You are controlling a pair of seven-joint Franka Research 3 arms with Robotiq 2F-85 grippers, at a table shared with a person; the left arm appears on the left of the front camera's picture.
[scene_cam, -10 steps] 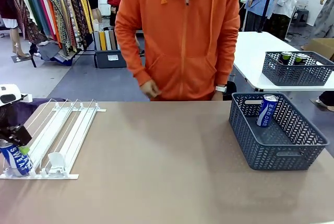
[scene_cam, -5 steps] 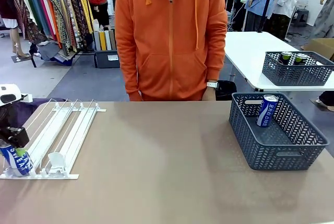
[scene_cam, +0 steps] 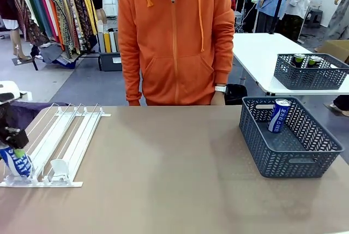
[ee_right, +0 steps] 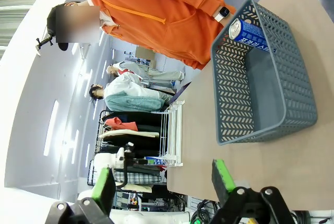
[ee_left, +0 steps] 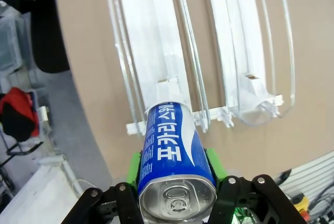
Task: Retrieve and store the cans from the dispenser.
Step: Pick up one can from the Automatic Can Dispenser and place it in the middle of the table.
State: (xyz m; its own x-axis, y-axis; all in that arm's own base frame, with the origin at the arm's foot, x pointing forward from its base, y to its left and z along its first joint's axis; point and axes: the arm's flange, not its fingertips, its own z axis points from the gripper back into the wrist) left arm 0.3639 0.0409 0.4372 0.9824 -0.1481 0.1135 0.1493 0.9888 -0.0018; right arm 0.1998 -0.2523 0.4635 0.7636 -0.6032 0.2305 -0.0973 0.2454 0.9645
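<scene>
My left gripper is shut on a blue can with white lettering at the front left corner of the white dispenser. In the left wrist view the can sits between the green pads, silver top toward the camera, its base tilted over the low front lip of the dispenser. Another blue can leans inside the grey mesh basket at the right. My right gripper stands open in the air, with the basket and its can ahead of it.
A person in an orange hoodie stands at the far edge of the table, hands low. A white pusher plate sits in a neighbouring lane. A second grey basket with cans stands on a white table behind.
My left gripper has shut on the blue can and tipped it slightly off the rack's front. The person has straightened up and shifted a little to the left.
</scene>
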